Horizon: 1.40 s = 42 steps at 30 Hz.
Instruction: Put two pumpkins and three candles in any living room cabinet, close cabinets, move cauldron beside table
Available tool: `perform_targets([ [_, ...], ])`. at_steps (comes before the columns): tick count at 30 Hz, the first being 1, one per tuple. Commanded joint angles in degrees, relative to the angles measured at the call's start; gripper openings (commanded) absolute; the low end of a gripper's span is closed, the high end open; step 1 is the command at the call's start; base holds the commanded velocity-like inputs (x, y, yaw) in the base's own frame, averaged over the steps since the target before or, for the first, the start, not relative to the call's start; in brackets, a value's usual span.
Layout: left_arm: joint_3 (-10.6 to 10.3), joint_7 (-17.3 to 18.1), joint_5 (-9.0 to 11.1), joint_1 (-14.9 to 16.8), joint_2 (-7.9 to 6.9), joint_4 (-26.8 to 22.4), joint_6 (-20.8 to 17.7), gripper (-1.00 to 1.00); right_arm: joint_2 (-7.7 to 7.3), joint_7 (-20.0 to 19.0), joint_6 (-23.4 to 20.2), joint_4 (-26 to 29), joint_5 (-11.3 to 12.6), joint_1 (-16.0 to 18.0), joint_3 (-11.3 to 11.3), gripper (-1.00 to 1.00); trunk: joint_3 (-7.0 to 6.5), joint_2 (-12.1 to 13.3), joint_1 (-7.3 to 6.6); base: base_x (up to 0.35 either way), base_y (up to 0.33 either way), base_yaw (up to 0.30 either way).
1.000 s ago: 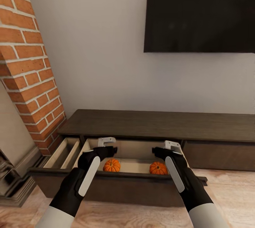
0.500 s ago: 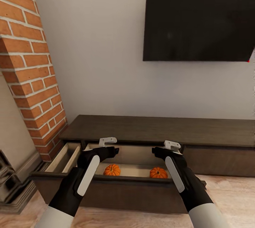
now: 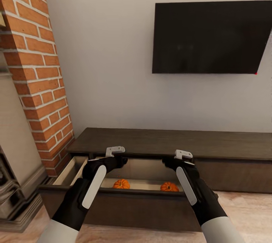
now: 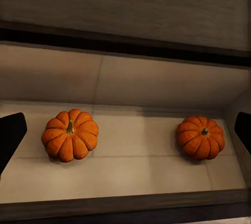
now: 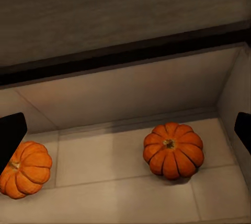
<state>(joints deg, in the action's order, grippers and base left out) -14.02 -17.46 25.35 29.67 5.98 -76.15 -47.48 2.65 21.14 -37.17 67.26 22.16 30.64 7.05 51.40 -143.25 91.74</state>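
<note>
Nearest the camera, the left hand (image 3: pixel 115 154) and right hand (image 3: pixel 182 159) hover side by side above the open drawer, each with fingers spread apart and gripping nothing. Below them, on the drawer's pale floor, sit the two pumpkins, well apart: the left pumpkin (image 3: pixel 121 183) and the right pumpkin (image 3: pixel 169 186), both upright with stems up. Beyond, the dark-brown cabinet (image 3: pixel 170 143) runs along the wall. Above it hangs a black television (image 3: pixel 207 37), with a brick column (image 3: pixel 41 73) at left.
</note>
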Motion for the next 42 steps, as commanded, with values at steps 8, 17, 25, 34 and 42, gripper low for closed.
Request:
perform_targets([
  [8, -0.04, -0.55, 0.66, 0.04, 0.00, -0.06, -0.15, 1.00, -0.02, 0.57, -0.10, 0.07, 0.61, 0.04, 0.14, 1.00, -1.47, 2.30, -1.32, -0.169, 0.016, 0.000],
  [17, -0.04, -0.55, 0.67, 0.04, 0.00, -0.06, -0.15, 1.00, -0.02, 0.57, -0.12, 0.06, 0.61, 0.04, 0.21, 1.00, -3.09, 5.91, -3.30, -0.085, 0.008, 0.000],
  [25, -0.04, -0.55, 0.66, 0.04, 0.00, -0.06, -0.15, 1.00, -0.02, 0.57, -0.10, 0.07, 0.55, 0.04, 0.48, 1.00, -4.53, 9.12, -5.06, -0.071, 0.000, 0.000],
  [34, -0.06, -0.55, 0.63, 0.04, 0.04, -0.06, -0.15, 1.00, -0.02, 0.57, -0.10, 0.07, 0.54, 0.04, 0.51, 1.00, -6.14, 12.73, -7.03, -0.244, 0.000, 0.000],
  [42, -0.12, -0.49, 0.59, 0.04, 0.00, -0.06, -0.15, 1.00, -0.06, 0.57, -0.10, 0.07, 0.54, 0.04, 0.23, 1.00, -7.58, 15.94, -8.79, -0.160, 0.000, 0.000],
])
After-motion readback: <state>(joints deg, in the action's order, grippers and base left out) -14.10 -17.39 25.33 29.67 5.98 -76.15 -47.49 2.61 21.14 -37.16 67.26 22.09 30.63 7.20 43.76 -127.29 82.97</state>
